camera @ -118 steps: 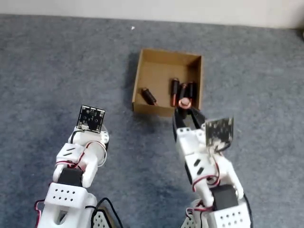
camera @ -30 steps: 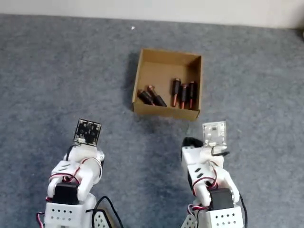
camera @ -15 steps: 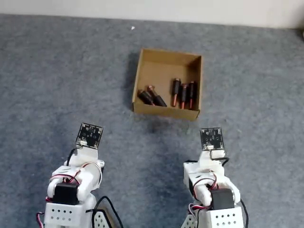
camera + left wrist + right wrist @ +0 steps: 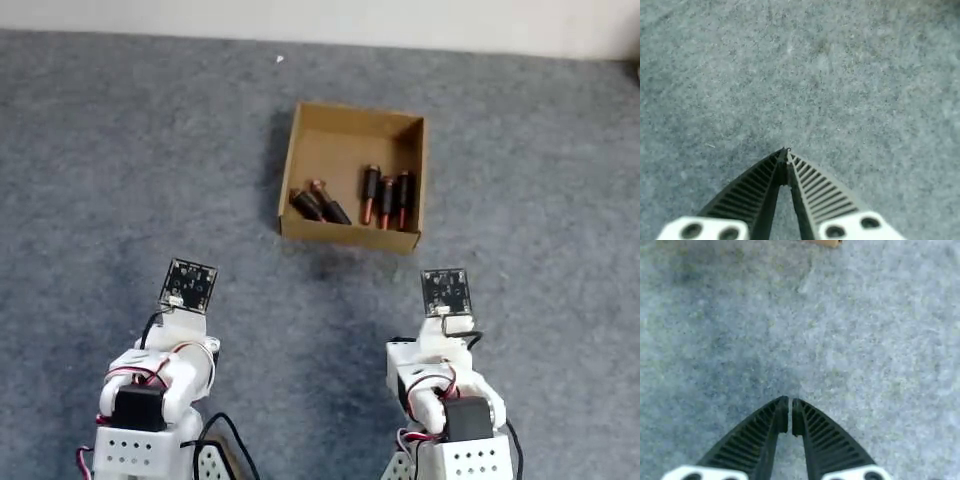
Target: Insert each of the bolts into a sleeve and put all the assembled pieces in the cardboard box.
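The cardboard box (image 4: 300,150) sits at the middle of the grey carpet, and a corner of the cardboard box (image 4: 824,242) shows in the right wrist view. Several black sleeves with copper-coloured bolts in them lie inside: two slanted sleeves (image 4: 318,204) at its near left and three side by side (image 4: 386,198) at its near right. My left gripper (image 4: 786,151) is shut over bare carpet, folded back near its base, with nothing in it. My right gripper (image 4: 790,402) is shut too, empty, over carpet a little short of the box.
Both arms are drawn back at the near edge, the left arm (image 4: 165,375) and the right arm (image 4: 440,385). Grey carpet (image 4: 120,160) spreads all round the box. A pale wall strip (image 4: 320,15) runs along the far side.
The right arm let an assembled piece go into the box, where it lies by the near left sleeve, then drew back and shut. The left arm also folded back. Nothing has moved in the last half second.
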